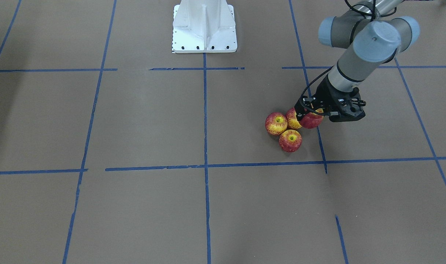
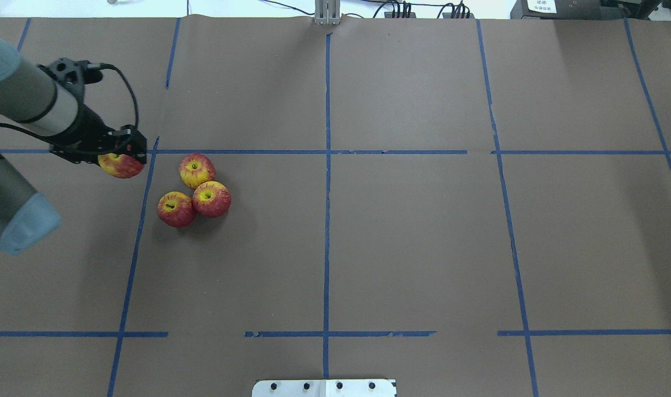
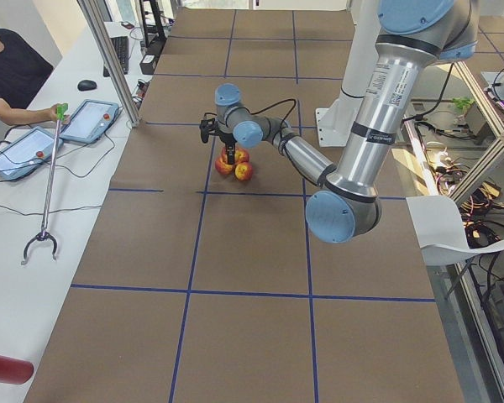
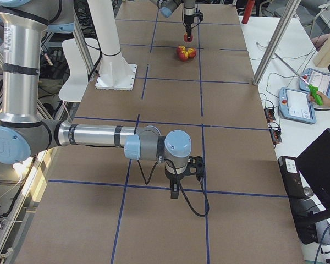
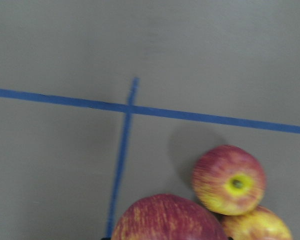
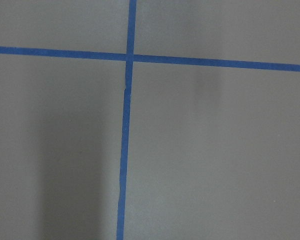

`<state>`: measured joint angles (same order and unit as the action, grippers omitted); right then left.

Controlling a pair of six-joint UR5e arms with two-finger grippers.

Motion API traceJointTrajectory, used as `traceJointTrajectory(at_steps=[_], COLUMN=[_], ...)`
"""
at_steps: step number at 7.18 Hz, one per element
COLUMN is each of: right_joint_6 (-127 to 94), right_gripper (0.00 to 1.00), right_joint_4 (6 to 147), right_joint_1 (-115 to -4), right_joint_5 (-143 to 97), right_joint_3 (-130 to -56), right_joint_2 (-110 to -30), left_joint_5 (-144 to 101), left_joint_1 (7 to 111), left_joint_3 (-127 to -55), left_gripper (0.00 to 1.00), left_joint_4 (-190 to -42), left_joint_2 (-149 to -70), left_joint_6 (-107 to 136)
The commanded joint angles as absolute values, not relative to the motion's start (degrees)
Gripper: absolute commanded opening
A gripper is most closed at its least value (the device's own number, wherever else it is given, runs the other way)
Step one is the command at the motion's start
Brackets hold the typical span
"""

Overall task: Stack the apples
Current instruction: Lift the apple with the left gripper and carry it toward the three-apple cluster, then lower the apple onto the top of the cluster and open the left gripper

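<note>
Brown tabletop [image 2: 423, 248] with blue tape lines [image 2: 327, 220]. My left hand [image 2: 118, 154] pinches one dark red apple [image 2: 121, 166], raised just beside three apples [image 2: 211, 198] clustered touching there: four altogether. My right hand [image 4: 176, 191] is spread.

Table [image 2: 423, 248] bears three apples [image 2: 211, 198], seemingly touching.

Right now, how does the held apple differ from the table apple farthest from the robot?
The held apple hangs in the left jaws, above the table; the far apple rests on it. The held apple is darker red; the far apple shows more yellow. Both are round.
</note>
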<state>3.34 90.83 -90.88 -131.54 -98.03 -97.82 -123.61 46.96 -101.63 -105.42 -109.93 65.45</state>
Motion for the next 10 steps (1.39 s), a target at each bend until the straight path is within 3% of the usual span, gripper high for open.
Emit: traceJointTrajectory(at_steps=[1, 6, 7, 8, 9, 10], right_joint_6=[3.3, 3.3, 3.3, 3.3, 3.3, 3.3], right_gripper=[1.00, 1.00, 1.00, 1.00, 1.00, 1.00], right_joint_4=[90.9, 90.8, 90.8, 90.8, 90.9, 90.8], right_joint_1=[-90.9, -90.9, -90.9, -90.9, -90.9, -90.9], right_joint_5=[-131.6, -131.5, -131.5, -131.5, -131.5, -131.6], right_joint_3=[-98.0, -98.0, -98.1, -98.1, -98.1, -98.1], right_joint_2=[-97.8, -97.8, -97.8, -97.8, -97.8, -97.8], left_joint_5=[-123.6, -123.6, -123.5, -123.3, -123.3, -123.3], left_joint_1=[44.7, 44.5, 44.5, 44.5, 44.5, 44.5], left_joint_3=[-98.2, -98.4, -98.3, -98.3, -98.2, -98.2], left_gripper=[0.00, 0.00, 0.43, 0.78, 1.00, 1.00], left_joint_4=[-112.1, -110.7, -110.7, -110.7, -110.8, -110.8], left_joint_2=[-110.6, -110.0, -110.0, -110.1, -110.4, -110.5], left_joint_6=[68.4, 68.5, 68.6, 68.6, 68.6, 68.6])
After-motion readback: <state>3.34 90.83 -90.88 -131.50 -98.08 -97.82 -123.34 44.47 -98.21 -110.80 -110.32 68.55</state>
